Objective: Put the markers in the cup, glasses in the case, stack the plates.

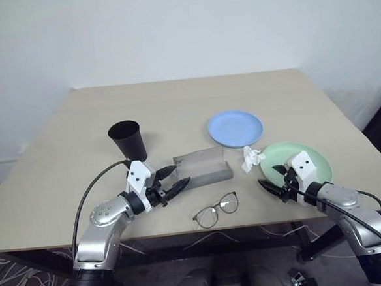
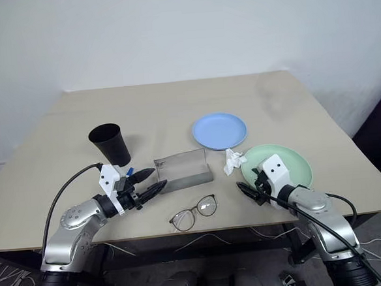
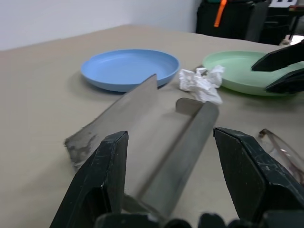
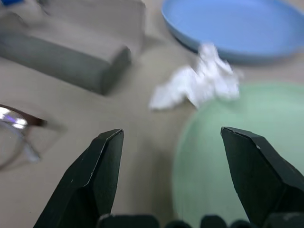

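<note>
The grey case (image 1: 204,167) lies open at the table's middle, lid raised. My left gripper (image 1: 180,175) is open and empty, level at the case's left end and aimed along it. A blue marker cap (image 2: 128,171) peeks out just behind that gripper; the rest of the markers is hidden. The black cup (image 1: 126,138) stands upright behind the left hand. The glasses (image 1: 216,210) lie near the front edge. The light blue plate (image 1: 235,128) sits behind the case. My right gripper (image 1: 268,175) is open and empty, tilted down over the near-left rim of the mint green plate (image 1: 309,157).
A crumpled white tissue (image 1: 250,157) lies between the case, the blue plate and the green plate. The table's front edge (image 1: 184,234) runs just below the glasses. Bare tabletop stretches behind the cup and the blue plate.
</note>
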`<action>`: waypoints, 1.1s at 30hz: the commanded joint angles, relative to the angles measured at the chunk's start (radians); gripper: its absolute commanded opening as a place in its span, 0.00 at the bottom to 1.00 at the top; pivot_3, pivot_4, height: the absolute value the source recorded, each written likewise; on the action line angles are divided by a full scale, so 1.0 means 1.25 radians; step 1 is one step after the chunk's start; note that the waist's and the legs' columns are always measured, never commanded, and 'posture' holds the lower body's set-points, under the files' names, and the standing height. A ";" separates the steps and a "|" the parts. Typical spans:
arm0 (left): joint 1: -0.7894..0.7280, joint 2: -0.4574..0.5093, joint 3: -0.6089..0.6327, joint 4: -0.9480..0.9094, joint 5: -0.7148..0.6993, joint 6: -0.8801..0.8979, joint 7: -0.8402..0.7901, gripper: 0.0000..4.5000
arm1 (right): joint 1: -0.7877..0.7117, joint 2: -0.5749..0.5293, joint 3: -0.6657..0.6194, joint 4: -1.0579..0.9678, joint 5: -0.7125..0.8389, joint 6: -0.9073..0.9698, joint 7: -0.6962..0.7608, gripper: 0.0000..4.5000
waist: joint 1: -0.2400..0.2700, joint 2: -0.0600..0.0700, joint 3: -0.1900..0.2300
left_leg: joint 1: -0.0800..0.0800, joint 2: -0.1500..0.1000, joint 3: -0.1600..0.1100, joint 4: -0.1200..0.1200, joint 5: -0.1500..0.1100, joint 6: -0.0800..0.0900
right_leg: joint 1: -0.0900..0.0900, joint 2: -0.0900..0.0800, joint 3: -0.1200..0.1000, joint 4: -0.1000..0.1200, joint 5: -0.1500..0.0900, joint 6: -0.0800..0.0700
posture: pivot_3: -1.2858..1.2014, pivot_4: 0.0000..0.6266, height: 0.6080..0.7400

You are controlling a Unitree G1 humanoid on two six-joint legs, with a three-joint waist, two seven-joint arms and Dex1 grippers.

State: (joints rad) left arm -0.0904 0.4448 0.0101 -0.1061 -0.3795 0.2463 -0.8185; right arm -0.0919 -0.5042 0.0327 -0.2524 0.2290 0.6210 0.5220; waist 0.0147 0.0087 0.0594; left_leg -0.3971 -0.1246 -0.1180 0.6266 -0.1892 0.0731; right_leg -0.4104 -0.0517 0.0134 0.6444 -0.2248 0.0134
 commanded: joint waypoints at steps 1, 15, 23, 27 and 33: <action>-0.037 -0.006 -0.005 -0.028 -0.021 -0.003 -0.015 0.66 | -0.045 0.012 -0.004 0.003 -0.020 0.051 -0.048 0.79 | 0.000 0.000 0.000 | 0.000 0.000 0.000 0.000 0.000 0.000 | 0.000 0.000 0.000 0.000 0.000 0.000 | 0.52 0.00 0.97; -0.048 -0.033 -0.033 -0.025 -0.008 -0.013 -0.007 0.67 | -0.073 0.050 0.082 0.017 -0.114 0.087 -0.118 0.59 | -0.001 0.000 0.000 | 0.000 0.000 0.000 0.000 0.000 0.000 | 0.000 0.000 0.000 -0.002 0.000 0.000 | 0.52 0.00 0.97; -0.047 -0.038 -0.038 -0.027 -0.001 -0.017 0.000 0.67 | -0.086 0.061 0.100 0.032 -0.174 0.073 -0.163 0.00 | -0.002 -0.002 -0.001 | 0.001 0.000 0.000 0.000 0.000 0.000 | 0.001 0.000 -0.001 -0.001 0.000 0.000 | 0.52 0.00 0.97; -0.053 -0.043 -0.039 -0.019 0.005 -0.021 0.000 0.67 | -0.100 0.051 0.097 0.041 -0.203 0.072 -0.175 0.00 | -0.002 -0.001 0.000 | 0.001 0.000 0.000 0.000 0.000 0.000 | 0.001 0.000 -0.001 -0.001 0.000 0.000 | 0.52 0.00 0.97; -0.060 -0.049 -0.043 -0.010 0.011 -0.029 -0.001 0.67 | -0.132 0.041 0.087 0.058 -0.251 0.091 -0.202 0.00 | 0.000 -0.001 0.000 | 0.001 0.000 0.000 0.000 0.000 0.000 | 0.001 0.000 -0.001 -0.001 0.000 0.000 | 0.52 0.00 0.97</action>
State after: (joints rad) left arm -0.1383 0.3858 -0.0373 -0.1054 -0.3677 0.2316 -0.8183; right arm -0.2272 -0.4384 0.1708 -0.1719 -0.0470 0.7331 0.3032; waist 0.0142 0.0075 0.0590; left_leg -0.3967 -0.1249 -0.1181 0.6266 -0.1892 0.0731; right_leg -0.4100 -0.0518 0.0122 0.6428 -0.2246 0.0138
